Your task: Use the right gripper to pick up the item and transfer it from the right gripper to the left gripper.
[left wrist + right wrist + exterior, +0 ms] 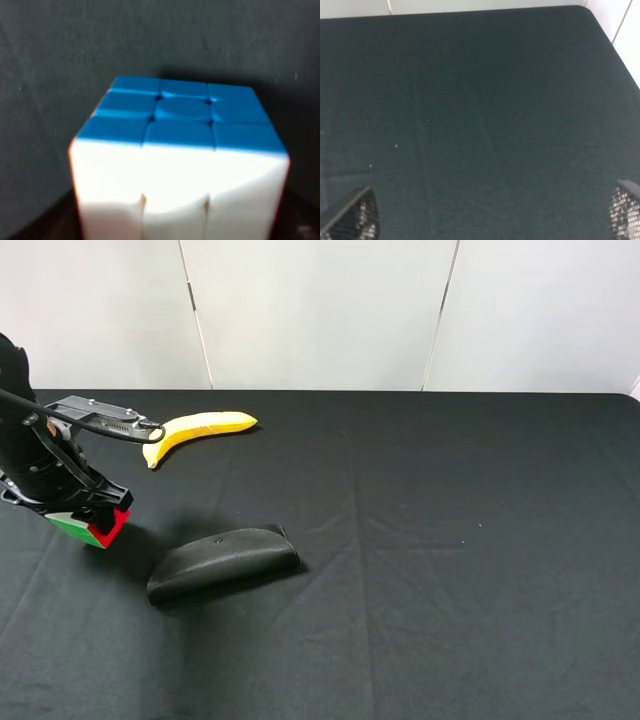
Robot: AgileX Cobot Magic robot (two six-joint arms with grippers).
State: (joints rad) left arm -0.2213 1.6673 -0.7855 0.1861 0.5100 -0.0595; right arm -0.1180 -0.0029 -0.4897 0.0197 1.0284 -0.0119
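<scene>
- Puzzle cube [92,527]: blue, white, green and red faces, in a three-by-three grid.
- Banana [199,428]: yellow.
- Pouch [222,560]: plain black.
- Worktop [450,540]: black cloth.
- Far wall [320,310]: white.

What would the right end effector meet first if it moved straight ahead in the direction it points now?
Probably only the bare black cloth-covered table. The right end effector is open, with nothing between its mesh-patterned fingertips and nothing ahead, as far as its wrist view shows.

Black cloth-covered worktop [450,540] w/ creases, fills most of the view. Behind it white wall panels [320,310] w/ thin vertical seams. Light even, soft shadows.
</scene>
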